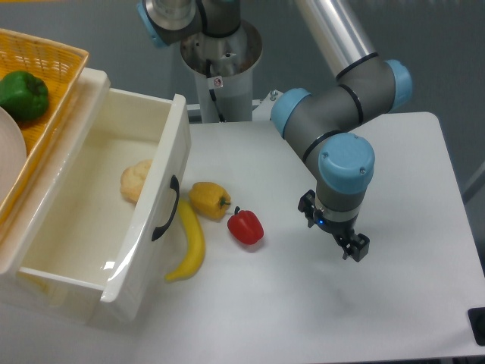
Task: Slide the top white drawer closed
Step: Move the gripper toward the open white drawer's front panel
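Note:
The top white drawer [91,227] is pulled far out at the left, a deep cream-white box with a black arched handle [165,209] on its rounded front. A pale lumpy vegetable [136,180] lies inside it. My gripper [333,227] points down over the table well right of the drawer front, past the red pepper. Its black fingers [357,248] stick out on both sides below the blue wrist and look open, with nothing between them. The fingertips are partly hidden by the wrist.
A banana [189,244], a yellow pepper [208,199] and a red pepper [245,227] lie on the table just in front of the drawer. A yellow wicker basket [53,68] with a green pepper [21,94] sits on top of the cabinet.

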`<state>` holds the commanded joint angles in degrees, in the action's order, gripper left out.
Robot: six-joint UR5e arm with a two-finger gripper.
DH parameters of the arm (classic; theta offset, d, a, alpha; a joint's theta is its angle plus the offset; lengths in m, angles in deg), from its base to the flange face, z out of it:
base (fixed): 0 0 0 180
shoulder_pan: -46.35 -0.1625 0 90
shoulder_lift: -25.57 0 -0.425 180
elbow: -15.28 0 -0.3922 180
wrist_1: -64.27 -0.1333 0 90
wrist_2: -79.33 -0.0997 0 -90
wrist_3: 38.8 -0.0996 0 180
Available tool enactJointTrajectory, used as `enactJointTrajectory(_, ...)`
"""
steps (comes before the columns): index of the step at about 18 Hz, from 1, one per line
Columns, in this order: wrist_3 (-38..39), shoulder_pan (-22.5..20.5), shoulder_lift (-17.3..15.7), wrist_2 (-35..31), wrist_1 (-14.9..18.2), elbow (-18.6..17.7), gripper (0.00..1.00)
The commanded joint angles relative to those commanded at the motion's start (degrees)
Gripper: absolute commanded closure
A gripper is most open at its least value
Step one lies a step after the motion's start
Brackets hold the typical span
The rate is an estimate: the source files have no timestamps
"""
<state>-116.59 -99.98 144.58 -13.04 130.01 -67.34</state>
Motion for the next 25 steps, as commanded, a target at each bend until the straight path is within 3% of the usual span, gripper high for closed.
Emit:
enactJointTrajectory(11, 2.8, 1.2, 0.2, 1.3, -1.5, -1.0, 0.00)
enactJointTrajectory(17, 4.8, 1.8, -0.6, 1.4, -1.5, -3.9, 0.00)
enactJointTrajectory(19, 8.4, 2.4, -0.6, 2.1, -1.7, -3.9, 0.00)
enactJointTrajectory(22, 16.8, 2.4, -0.4, 8.1, -4.4, -3.8, 0.00)
enactJointTrajectory(25, 27.4, 2.3, -0.3, 13.5, -5.0, -3.4, 0.53)
